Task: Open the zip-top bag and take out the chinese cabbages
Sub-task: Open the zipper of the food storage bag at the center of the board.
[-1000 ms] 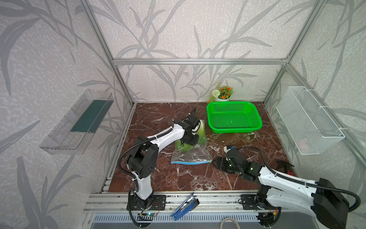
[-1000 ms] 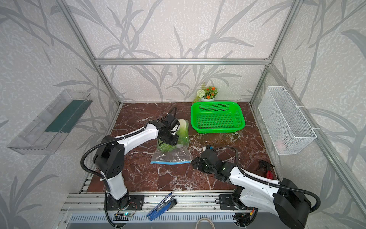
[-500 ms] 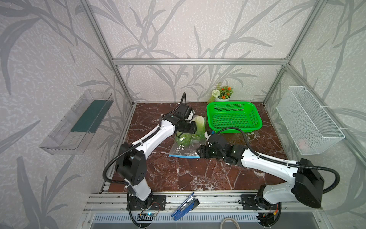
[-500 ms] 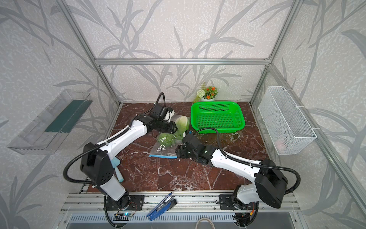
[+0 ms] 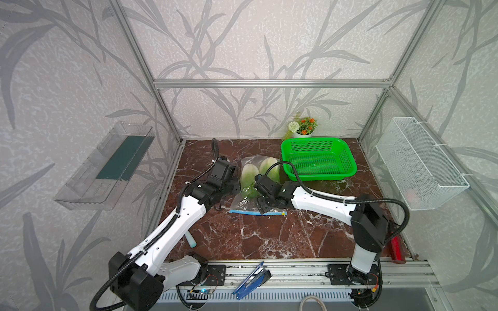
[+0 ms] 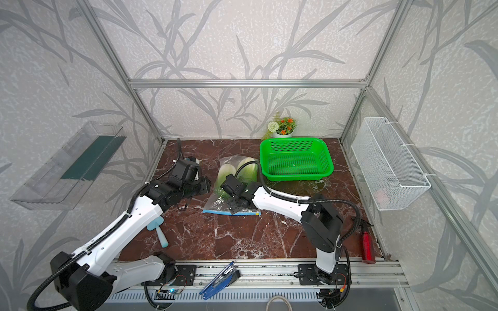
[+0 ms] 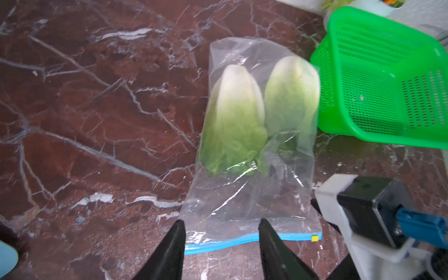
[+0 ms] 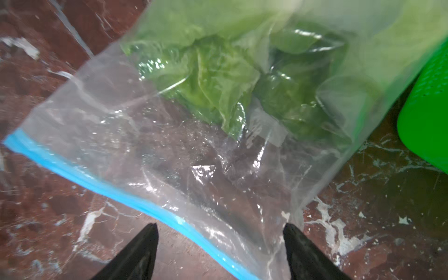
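Contents of the cell as I read them from my station, left to right. Left wall: a clear plastic shelf (image 5: 105, 167) with a dark green liner. Red marble bench (image 5: 269, 242), left edge: a pale teal brush (image 6: 159, 231), lying flat and partly under the left arm. Left gripper (image 7: 221, 221): jaws moderately apart with nothing between them, held just to the left of the bag. In its wrist view the blue zip strip (image 7: 242, 241) runs across the gap between the fingertips, and I cannot tell whether they touch it. Bench centre: the zip-top bag (image 5: 239, 202), lying flat, with the zip edge towards the front rail and the yellow slider tab (image 7: 315, 238) at the strip's right end. Inside it are the chinese cabbages (image 7: 232, 116), two heads side by side. Their white bases point to the back wall and their green leaf tips towards the zip. The right head (image 7: 293, 97) lies close against the basket. Right gripper (image 8: 220, 225): jaws wide and empty, poised over the zip end of the bag; I cannot tell if it makes contact. Back right of the bench: a green perforated basket (image 5: 347, 161), just beside the bag. Behind the basket sits a small potted plant (image 5: 304, 128) with orange flowers. Front right corner: a red bottle (image 6: 367, 245), near the right arm's base. Right wall: a white wire basket (image 5: 420, 167), hung well above the bench.
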